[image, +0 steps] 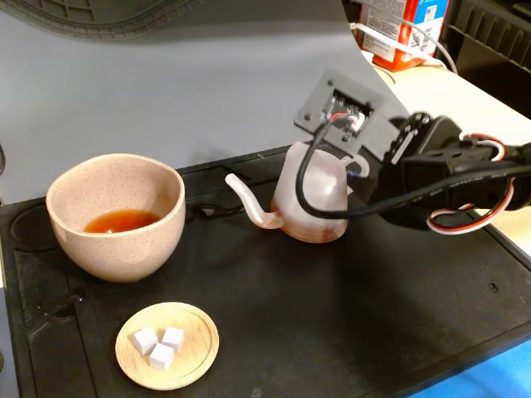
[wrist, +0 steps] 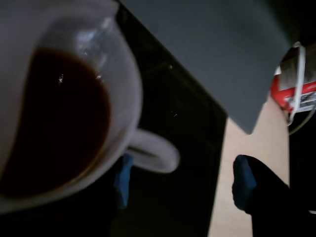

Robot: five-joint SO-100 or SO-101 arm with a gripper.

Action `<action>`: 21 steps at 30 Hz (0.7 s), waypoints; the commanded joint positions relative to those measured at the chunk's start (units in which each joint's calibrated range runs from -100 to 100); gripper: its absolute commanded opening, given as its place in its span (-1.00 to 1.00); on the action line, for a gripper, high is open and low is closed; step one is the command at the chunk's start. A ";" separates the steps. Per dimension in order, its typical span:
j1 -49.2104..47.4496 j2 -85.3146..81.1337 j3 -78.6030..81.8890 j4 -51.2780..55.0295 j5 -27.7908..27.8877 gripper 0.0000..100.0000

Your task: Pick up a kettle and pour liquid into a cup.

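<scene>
The pinkish-white kettle stands upright on the black mat, its thin spout pointing left in the fixed view towards the cup. The beige speckled cup holds reddish-brown liquid. My gripper is at the kettle's right side, mostly hidden behind the wrist camera mount. In the wrist view the kettle shows from above with dark liquid inside. My gripper is open, and its blue fingertips stand on either side of the loop handle, not closed on it.
A small wooden dish with white cubes lies in front of the cup. A grey board stands behind the mat. A red and white carton sits at the back right on the beige table.
</scene>
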 commanded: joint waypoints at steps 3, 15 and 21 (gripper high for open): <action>0.33 -4.91 5.06 -0.01 -0.13 -0.49; 0.40 -13.27 14.95 -0.01 -0.29 -0.49; 0.25 -24.36 24.39 -0.01 -0.39 -0.50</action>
